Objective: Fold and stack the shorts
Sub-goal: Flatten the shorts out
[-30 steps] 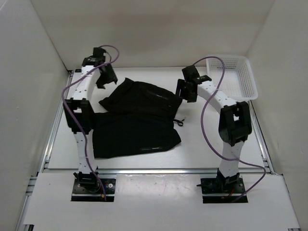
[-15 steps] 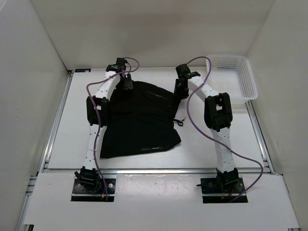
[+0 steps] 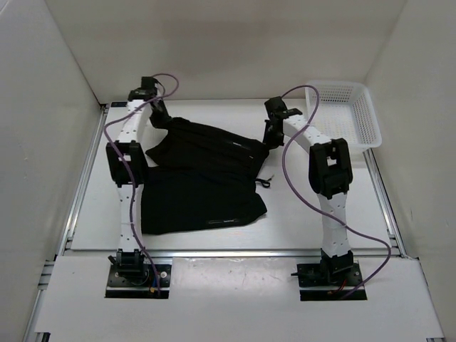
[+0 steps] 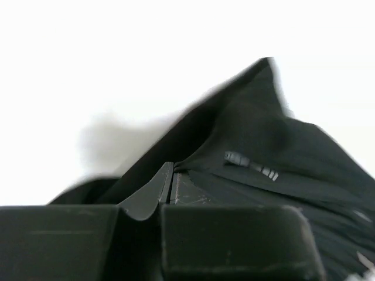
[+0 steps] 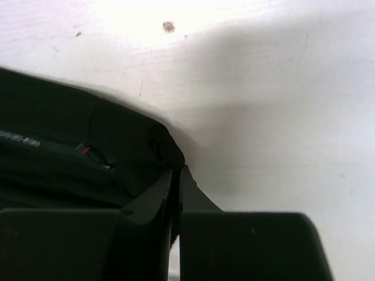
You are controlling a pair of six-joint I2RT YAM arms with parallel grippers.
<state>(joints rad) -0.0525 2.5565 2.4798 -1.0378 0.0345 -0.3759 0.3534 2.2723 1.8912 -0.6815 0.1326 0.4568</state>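
Shorts (image 3: 203, 192) at table (image 3: 96, 210) centre are clamped at far corners by left gripper (image 3: 162, 118) & right gripper (image 3: 269, 137), both clenched on cloth; corners to be raised level & drawn near evenly.

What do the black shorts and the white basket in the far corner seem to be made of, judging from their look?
The shorts: soft cloth, matte black. They sag into loose folds and creases, and the left wrist view shows a stitched seam. The exact fibre cannot be told. The basket: most likely moulded plastic, plain white. Its walls and floor form a stiff, regular open grid.
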